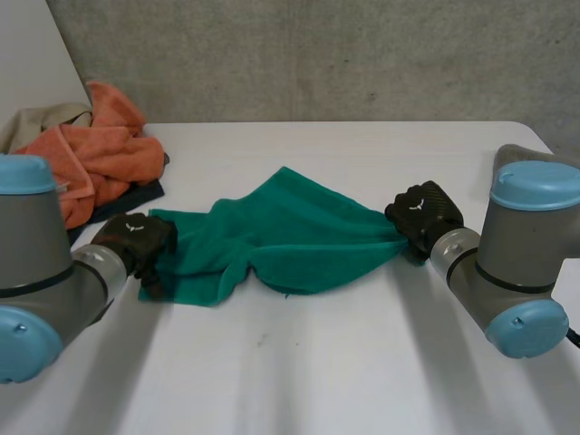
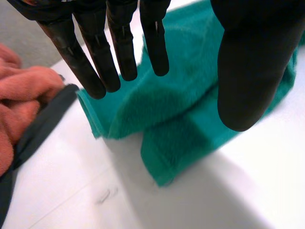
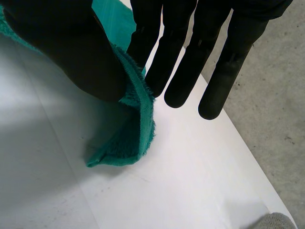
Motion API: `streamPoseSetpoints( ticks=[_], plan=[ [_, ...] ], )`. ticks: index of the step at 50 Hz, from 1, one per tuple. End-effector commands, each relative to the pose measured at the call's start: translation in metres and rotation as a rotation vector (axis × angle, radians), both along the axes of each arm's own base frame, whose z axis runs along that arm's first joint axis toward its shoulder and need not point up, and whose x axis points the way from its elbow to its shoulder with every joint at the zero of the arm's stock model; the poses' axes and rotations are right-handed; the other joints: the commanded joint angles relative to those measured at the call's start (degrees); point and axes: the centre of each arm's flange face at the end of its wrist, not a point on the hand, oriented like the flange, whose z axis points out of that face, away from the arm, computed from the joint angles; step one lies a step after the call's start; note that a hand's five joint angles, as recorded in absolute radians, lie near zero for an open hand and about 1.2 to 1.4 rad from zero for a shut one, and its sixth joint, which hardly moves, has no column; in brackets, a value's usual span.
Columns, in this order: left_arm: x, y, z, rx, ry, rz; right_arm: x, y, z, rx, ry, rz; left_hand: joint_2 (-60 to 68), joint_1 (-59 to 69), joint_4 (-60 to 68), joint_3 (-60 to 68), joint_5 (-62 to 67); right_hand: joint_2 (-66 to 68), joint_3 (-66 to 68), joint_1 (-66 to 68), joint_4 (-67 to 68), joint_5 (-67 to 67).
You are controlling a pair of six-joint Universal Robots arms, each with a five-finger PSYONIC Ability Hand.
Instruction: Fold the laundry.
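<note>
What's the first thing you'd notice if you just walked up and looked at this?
A bright green towel lies rumpled in the middle of the white table. The right robot hand pinches one end between thumb and fingers; the left robot hand is at the other end, fingers straight. An orange laundry heap sits at the far left corner.
</note>
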Motion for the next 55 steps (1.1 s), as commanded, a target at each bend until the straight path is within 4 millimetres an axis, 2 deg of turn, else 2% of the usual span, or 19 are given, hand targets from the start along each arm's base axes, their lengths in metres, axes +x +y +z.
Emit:
streamPoseSetpoints(
  ticks=[1, 11, 24, 26, 33, 34, 35, 36, 40, 41, 44, 45, 47, 48, 50, 51, 52, 53, 55],
  plan=[
    [0.014, -0.018, -0.019, 0.022, -0.083, -0.034, 0.002, 0.005, -0.002, 0.009, 0.006, 0.011, 3.63, 3.17, 3.41, 3.64, 3.44, 12.14, 11.61, 14.77, 11.32, 12.83],
    [0.006, -0.03, -0.028, 0.019, -0.094, -0.047, 0.003, 0.009, -0.004, 0.017, 0.01, 0.016, -5.46, -5.92, -5.68, -5.45, -5.65, 12.14, 11.61, 14.77, 11.32, 12.83],
    [0.0, -0.038, -0.041, 0.005, -0.142, -0.062, 0.002, 0.012, -0.008, 0.025, 0.019, 0.02, -2.96, -3.42, -3.17, -2.94, -3.14, 12.14, 11.61, 14.77, 11.32, 12.83],
    [0.0, -0.04, -0.043, -0.003, -0.148, -0.06, 0.002, 0.012, -0.008, 0.025, 0.019, 0.021, 1.07, 0.61, 0.86, 1.08, 0.89, 12.14, 11.61, 14.77, 11.32, 12.83],
    [-0.005, -0.049, -0.047, -0.083, -0.156, -0.047, 0.002, 0.013, -0.006, 0.023, 0.015, 0.02, 28.48, 28.01, 28.26, 28.49, 28.29, 12.14, 11.61, 14.77, 11.32, 12.83],
    [-0.006, -0.051, -0.047, -0.097, -0.162, -0.046, 0.002, 0.012, -0.005, 0.02, 0.013, 0.018, 34.51, 34.04, 34.29, 34.52, 34.32, 12.14, 11.61, 14.77, 11.32, 12.83],
    [-0.006, -0.054, -0.047, -0.125, -0.178, -0.037, 0.001, 0.012, -0.002, 0.012, 0.01, 0.015, 48.37, 47.91, 48.15, 48.38, 48.18, 12.14, 11.61, 14.77, 11.32, 12.83],
    [-0.006, -0.055, -0.045, -0.136, -0.184, -0.03, 0.001, 0.011, 0.0, 0.009, 0.007, 0.013, 48.51, 48.05, 48.29, 48.52, 48.32, 12.14, 11.61, 14.77, 11.32, 12.83],
    [-0.003, -0.057, -0.027, -0.188, -0.183, 0.023, -0.004, 0.008, 0.016, -0.023, -0.012, -0.005, 48.51, 48.05, 48.29, 48.52, 48.32, 12.14, 11.61, 14.77, 11.32, 12.83],
    [-0.002, -0.056, -0.01, -0.227, -0.151, 0.034, -0.006, 0.006, 0.026, -0.04, -0.025, -0.016, 48.51, 48.05, 48.29, 48.52, 48.32, 12.14, 11.61, 14.77, 11.32, 12.83],
    [-0.001, -0.053, 0.023, -0.295, -0.083, 0.049, -0.01, 0.005, 0.042, -0.061, -0.037, -0.028, 48.51, 48.05, 48.29, 48.52, 48.32, 12.14, 11.61, 14.77, 11.32, 12.83],
    [-0.001, -0.048, 0.044, -0.34, -0.037, 0.053, -0.013, 0.006, 0.05, -0.057, -0.036, -0.031, 48.51, 48.05, 48.29, 48.52, 48.32, 12.14, 11.61, 14.77, 11.32, 12.83],
    [-0.002, -0.044, 0.062, -0.375, 0.001, 0.053, -0.015, 0.009, 0.056, -0.04, -0.031, -0.033, 48.51, 48.05, 48.29, 48.52, 48.32, 12.14, 11.61, 14.77, 11.32, 12.83],
    [-0.002, -0.041, 0.066, -0.381, 0.014, 0.049, -0.015, 0.01, 0.059, -0.03, -0.028, -0.032, 48.51, 48.05, 48.29, 48.52, 48.32, 12.14, 11.61, 14.77, 11.32, 12.83],
    [-0.004, -0.039, 0.062, -0.351, 0.031, 0.042, -0.016, 0.016, 0.062, 0.009, -0.012, -0.023, 48.51, 48.05, 48.29, 48.52, 48.32, 12.14, 11.61, 14.77, 11.32, 12.83],
    [-0.003, -0.039, 0.057, -0.33, 0.027, 0.042, -0.016, 0.017, 0.061, 0.022, -0.006, -0.023, 41.03, 40.57, 40.82, 41.05, 40.85, 12.14, 11.61, 14.77, 11.32, 12.83],
    [-0.003, -0.039, 0.051, -0.304, 0.02, 0.036, -0.016, 0.019, 0.059, 0.041, 0.0, -0.022, 25.81, 25.34, 25.59, 25.82, 25.62, 12.14, 11.61, 14.77, 11.32, 12.83],
    [-0.001, -0.034, 0.039, -0.236, -0.001, 0.029, -0.016, 0.023, 0.056, 0.072, 0.01, -0.018, 0.01, -0.46, -0.21, 0.02, -0.18, 12.14, 11.61, 14.77, 11.32, 12.83],
    [0.0, -0.028, 0.029, -0.175, -0.029, 0.02, -0.016, 0.024, 0.052, 0.092, 0.019, -0.018, -9.65, -10.11, -9.86, -9.64, -9.83, 12.14, 11.61, 14.77, 11.32, 12.83]
  ],
)
